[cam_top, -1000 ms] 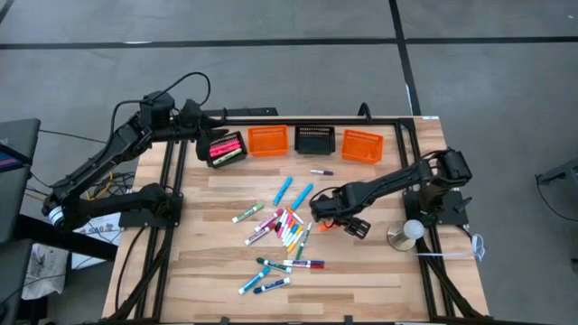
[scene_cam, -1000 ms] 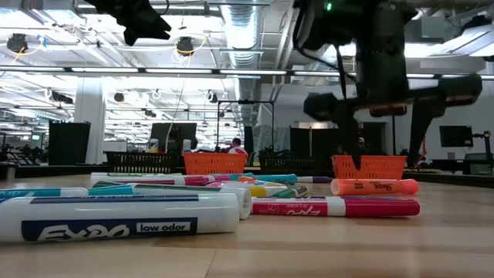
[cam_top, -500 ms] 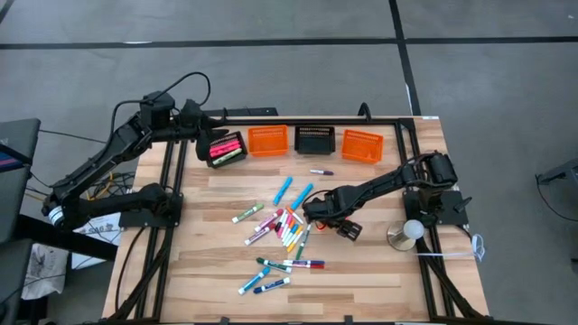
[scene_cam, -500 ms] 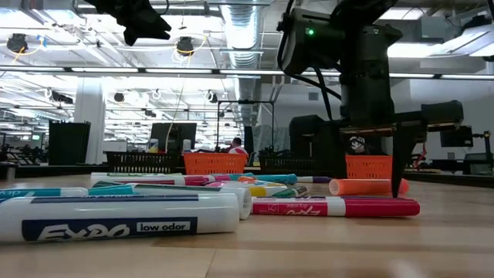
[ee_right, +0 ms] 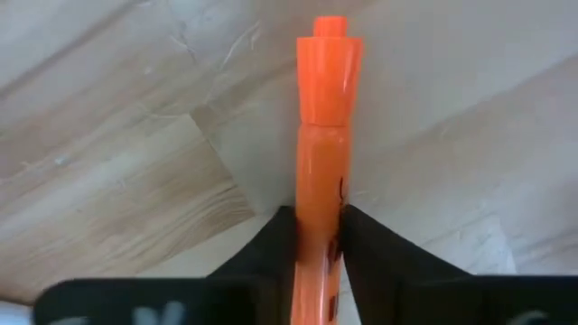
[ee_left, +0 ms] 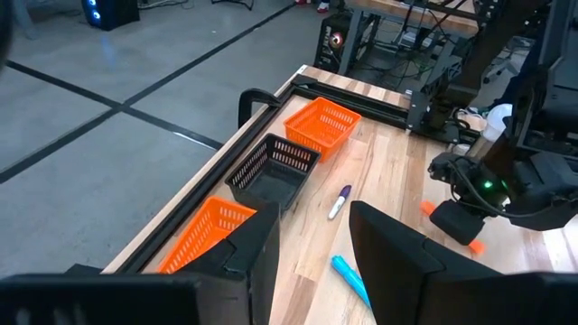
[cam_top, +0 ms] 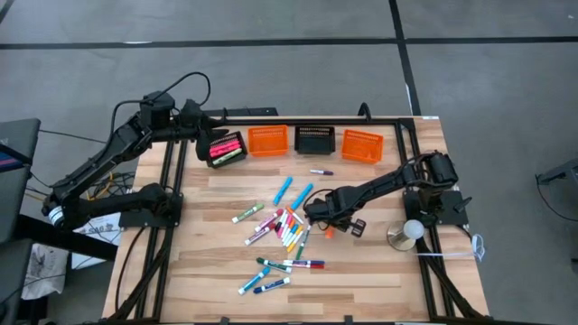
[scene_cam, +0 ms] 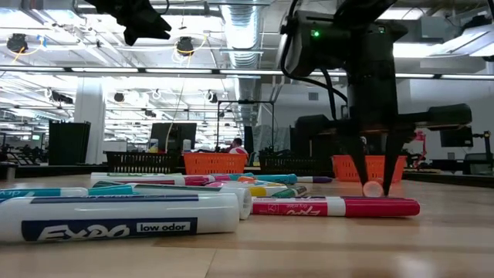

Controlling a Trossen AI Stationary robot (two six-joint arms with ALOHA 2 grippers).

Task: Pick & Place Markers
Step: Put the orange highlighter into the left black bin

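Many markers (cam_top: 287, 226) lie loose on the middle of the wooden table. An orange marker (ee_right: 318, 135) lies on the table just right of that pile. My right gripper (cam_top: 336, 223) stands over it, pointing down and shut on it; the low view shows this marker's end (scene_cam: 373, 188) between the fingers. My left gripper (cam_top: 213, 132) hangs open and high over the table's far left corner, above a black basket (cam_top: 226, 149) holding pink and green markers. It touches nothing, and its fingers stand apart in the left wrist view (ee_left: 312, 262). My right gripper pinches the orange marker's barrel (ee_right: 316, 212), behind the cap end (ee_right: 330, 54), between its two fingers (ee_right: 370, 248). The fingers come from above, point down and lie across the marker. The marker lies level on the table.
Along the far edge stand an orange basket (cam_top: 267, 140), a black basket (cam_top: 314, 139) and another orange basket (cam_top: 361, 144). A purple marker (cam_top: 321, 171) and blue markers (cam_top: 293, 191) lie apart from the pile. A white ball on a stand (cam_top: 411, 230) is at the right edge.
My right gripper has sunk onto the orange marker, rolled a little, and shut from wide open onto it. In the low view the marker showed its long side before and now shows its end toward the near edge. It stays on the table.
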